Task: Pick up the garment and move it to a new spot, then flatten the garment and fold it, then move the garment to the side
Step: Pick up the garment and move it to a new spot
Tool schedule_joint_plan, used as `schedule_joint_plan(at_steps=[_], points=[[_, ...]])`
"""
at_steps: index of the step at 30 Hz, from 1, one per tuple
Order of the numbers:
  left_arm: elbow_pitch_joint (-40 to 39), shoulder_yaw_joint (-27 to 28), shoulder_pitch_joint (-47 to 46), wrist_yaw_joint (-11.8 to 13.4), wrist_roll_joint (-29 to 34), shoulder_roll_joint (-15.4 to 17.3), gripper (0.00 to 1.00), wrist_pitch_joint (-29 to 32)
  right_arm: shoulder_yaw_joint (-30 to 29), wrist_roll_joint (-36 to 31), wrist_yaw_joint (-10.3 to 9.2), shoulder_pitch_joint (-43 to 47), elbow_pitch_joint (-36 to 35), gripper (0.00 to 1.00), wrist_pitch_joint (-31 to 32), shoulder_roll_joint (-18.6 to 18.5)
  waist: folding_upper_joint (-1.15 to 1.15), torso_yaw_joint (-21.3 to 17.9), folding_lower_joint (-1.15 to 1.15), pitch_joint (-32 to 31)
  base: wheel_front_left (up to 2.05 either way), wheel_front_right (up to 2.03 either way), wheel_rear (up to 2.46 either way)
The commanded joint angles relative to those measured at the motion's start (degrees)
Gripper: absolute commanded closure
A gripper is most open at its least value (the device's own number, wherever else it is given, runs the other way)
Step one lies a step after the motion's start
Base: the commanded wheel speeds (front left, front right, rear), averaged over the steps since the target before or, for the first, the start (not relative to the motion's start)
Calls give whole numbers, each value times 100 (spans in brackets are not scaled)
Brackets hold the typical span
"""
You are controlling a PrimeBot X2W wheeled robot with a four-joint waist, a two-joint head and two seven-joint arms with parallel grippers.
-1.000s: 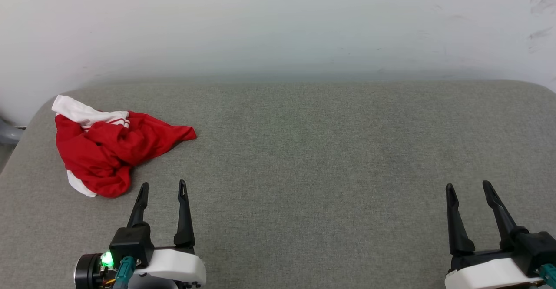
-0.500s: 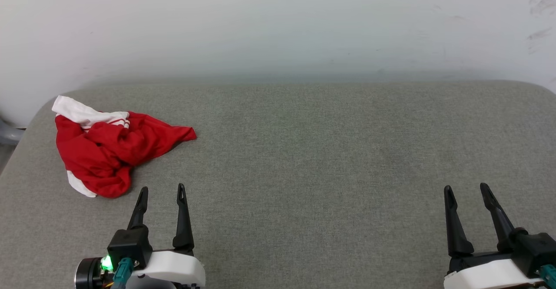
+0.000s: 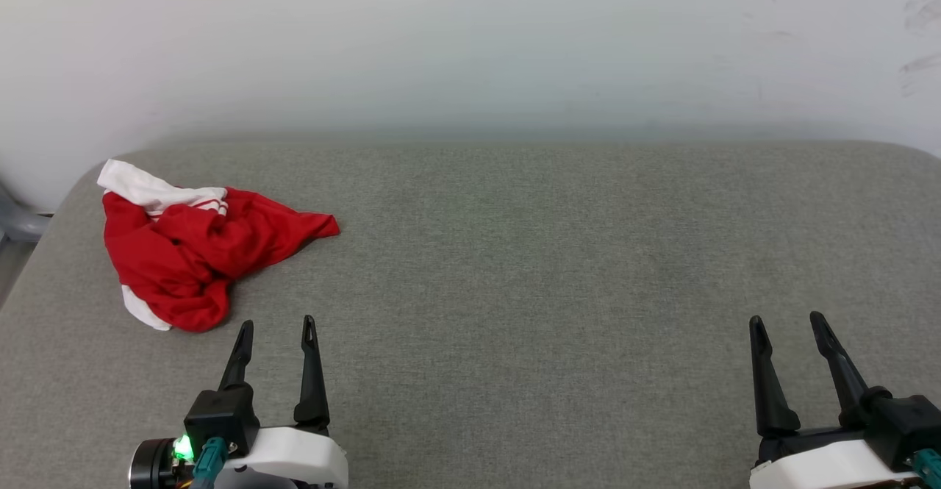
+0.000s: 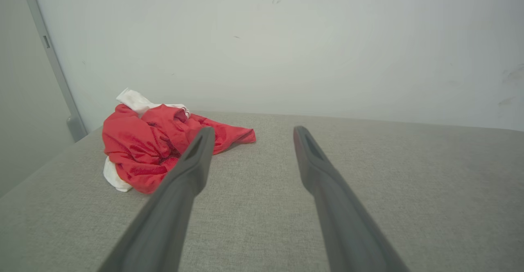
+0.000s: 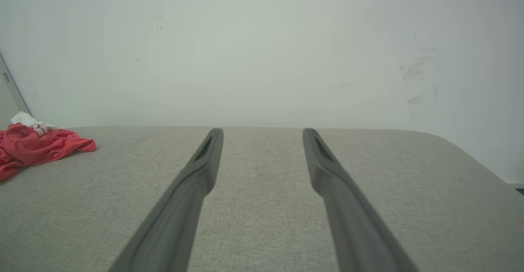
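The garment [image 3: 195, 254], a red T-shirt with white sleeves, lies crumpled in a heap at the far left of the grey padded table [image 3: 559, 254]. In the left wrist view the garment [image 4: 147, 149] sits just ahead and left of my fingers. My left gripper [image 3: 277, 325] is open and empty, a short way in front of the heap's near edge and not touching it. My right gripper [image 3: 788, 320] stands open and empty at the lower right, far from the garment [image 5: 37, 145].
A pale wall [image 3: 470, 48] rises right behind the table's far edge. The table's rounded left edge [image 3: 51, 217] runs close to the garment, with a grey object [image 3: 18, 220] just beyond it. Bare grey fabric stretches between the two grippers.
The head camera has shifted slightly, so the whole scene sits a little to the right. Both grippers show a touch lower and remain open. The garment has not moved on the table.
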Motion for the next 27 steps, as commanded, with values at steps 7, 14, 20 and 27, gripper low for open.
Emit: schedule_joint_plan(at_steps=[7,14,20,27], points=[[27,43,-62,-30,29,12,0,-16,32,33,-4,87,-13,0,-12,3,0,314,0,9,0,0,0],[26,155,-55,-42,8,11,0,-16,57,-11,-4,120,-59,0,-12,3,0,818,0,36,0,0,0],[11,311,2,-46,-46,10,0,-16,106,-48,-4,116,-92,0,-12,3,0,1425,0,57,0,0,0],[-3,455,50,-41,-105,10,0,-16,160,-70,-4,140,-110,0,-12,3,0,1951,0,47,0,0,0]])
